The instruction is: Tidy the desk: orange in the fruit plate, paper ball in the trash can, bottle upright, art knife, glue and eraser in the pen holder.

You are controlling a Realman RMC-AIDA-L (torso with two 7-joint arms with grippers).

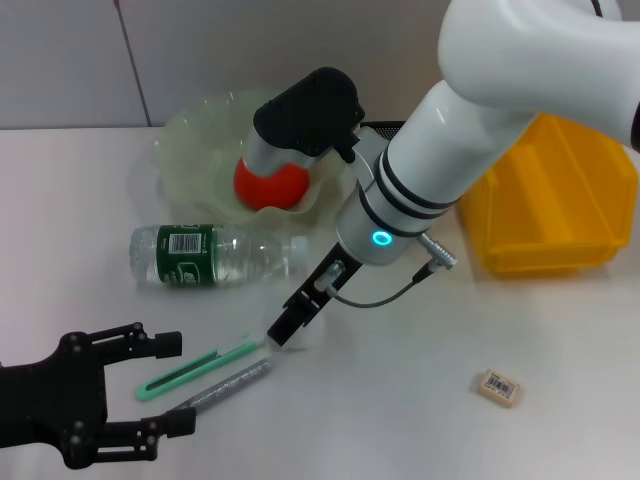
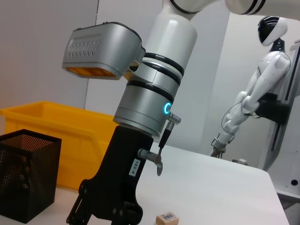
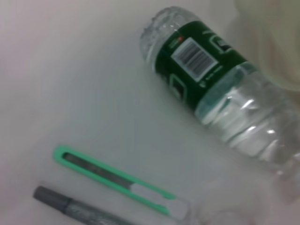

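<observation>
Head view: right gripper (image 1: 288,328) low over desk (image 1: 400,420), fingers open, empty, tips just beside knife (image 1: 196,366) white end; glue (image 1: 229,385) alongside. Left gripper (image 1: 160,385) spread open, idle. Bottle (image 1: 215,256) lying; orange (image 1: 270,184) in plate (image 1: 200,140). Left wrist: eraser (image 2: 167,218), holder (image 2: 28,173), bin (image 2: 70,131). Right wrist: knife (image 3: 117,180) light, stiff, slim, likely slippery; pinch mid-body.
</observation>
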